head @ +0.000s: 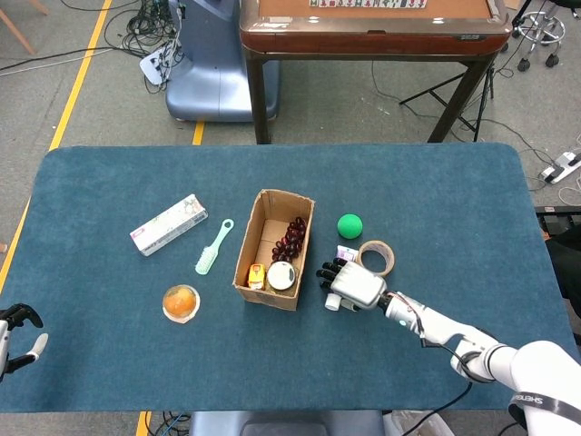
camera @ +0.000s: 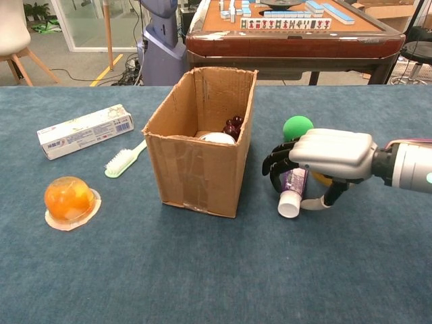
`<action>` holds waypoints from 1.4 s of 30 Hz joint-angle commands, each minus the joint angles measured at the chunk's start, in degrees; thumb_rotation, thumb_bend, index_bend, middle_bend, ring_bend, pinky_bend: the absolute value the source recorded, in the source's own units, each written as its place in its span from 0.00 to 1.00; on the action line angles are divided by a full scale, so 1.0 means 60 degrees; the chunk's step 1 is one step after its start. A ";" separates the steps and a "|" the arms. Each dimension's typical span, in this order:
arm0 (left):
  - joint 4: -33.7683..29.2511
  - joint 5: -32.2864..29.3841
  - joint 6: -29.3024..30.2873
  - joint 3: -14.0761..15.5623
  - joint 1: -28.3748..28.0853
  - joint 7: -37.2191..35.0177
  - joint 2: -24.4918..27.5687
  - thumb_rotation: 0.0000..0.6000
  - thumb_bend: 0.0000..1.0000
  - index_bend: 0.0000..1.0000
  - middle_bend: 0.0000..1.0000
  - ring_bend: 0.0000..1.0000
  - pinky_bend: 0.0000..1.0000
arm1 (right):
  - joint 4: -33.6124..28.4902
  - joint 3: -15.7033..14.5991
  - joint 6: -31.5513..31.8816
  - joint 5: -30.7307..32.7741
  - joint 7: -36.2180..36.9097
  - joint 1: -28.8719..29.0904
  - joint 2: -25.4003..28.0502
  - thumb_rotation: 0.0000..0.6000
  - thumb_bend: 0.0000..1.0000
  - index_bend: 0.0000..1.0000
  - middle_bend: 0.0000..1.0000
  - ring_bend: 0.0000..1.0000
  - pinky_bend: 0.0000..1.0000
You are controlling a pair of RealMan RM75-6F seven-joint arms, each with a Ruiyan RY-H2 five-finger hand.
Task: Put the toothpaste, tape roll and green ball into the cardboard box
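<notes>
Presently the toothpaste tube [camera: 294,191] is enclosed by the right hand [camera: 322,162], whose fingers [camera: 275,159] are curled over it from above while the thumb is hooked beneath near the white cap; the tube appears raised slightly off the table [camera: 202,270] or just resting on it, and which cannot be told. It is held just beside the cardboard box [camera: 200,155], at the box's three o'clock. The green ball [head: 349,226] is seen at roughly one o'clock from that hand, and the tape roll [head: 376,258] lies close behind it, largely hidden in the chest view.

A slip is judged the main risk: the tube is grasped near its cap end, so it may pivot or slide out as it is lifted. The box wall stands tall and near, and could be struck and pushed by the knuckles if the lift is too shallow. The ball could be nudged and sent rolling by the forearm.

The left hand [head: 18,329] is seen at the table's eight o'clock edge, fingers loosely apart and holding nothing.

The surface is a dark blue cloth. Elsewhere on it lie a boxed toothpaste carton [head: 169,224], a toothbrush [head: 214,246] and an orange jelly cup [head: 181,302]. Behind, a mahjong table [head: 372,23] and floor cables are seen.
</notes>
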 commanded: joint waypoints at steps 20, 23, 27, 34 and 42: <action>-0.0031 0.0082 0.0057 0.0023 0.0038 -0.0044 0.0032 1.00 0.27 0.53 0.44 0.45 0.65 | -0.0119 -0.0098 -0.0184 0.0129 -0.0312 0.0019 -0.0033 1.00 0.45 0.44 0.24 0.17 0.28; -0.0034 0.0088 0.0069 0.0023 0.0045 -0.0050 0.0035 1.00 0.27 0.53 0.44 0.45 0.65 | -0.0070 -0.0077 -0.0132 0.0164 -0.0384 -0.0029 -0.0084 1.00 0.45 0.44 0.24 0.17 0.28; -0.0037 0.0094 0.0070 0.0025 0.0047 -0.0040 0.0034 1.00 0.27 0.53 0.44 0.45 0.65 | 0.0048 -0.0034 0.0111 0.0184 -0.0377 -0.0134 -0.0171 1.00 0.45 0.47 0.24 0.17 0.28; -0.0039 0.0110 0.0064 0.0033 0.0045 -0.0011 0.0024 1.00 0.27 0.53 0.44 0.45 0.65 | 0.0183 0.0097 0.0742 0.0213 -0.0167 -0.0346 -0.0229 1.00 0.45 0.52 0.26 0.17 0.28; -0.0027 0.0092 0.0030 0.0032 0.0032 0.0039 0.0000 1.00 0.27 0.53 0.44 0.45 0.65 | 0.0172 0.0221 0.1285 0.0246 0.0189 -0.0506 -0.0155 1.00 0.45 0.52 0.34 0.19 0.28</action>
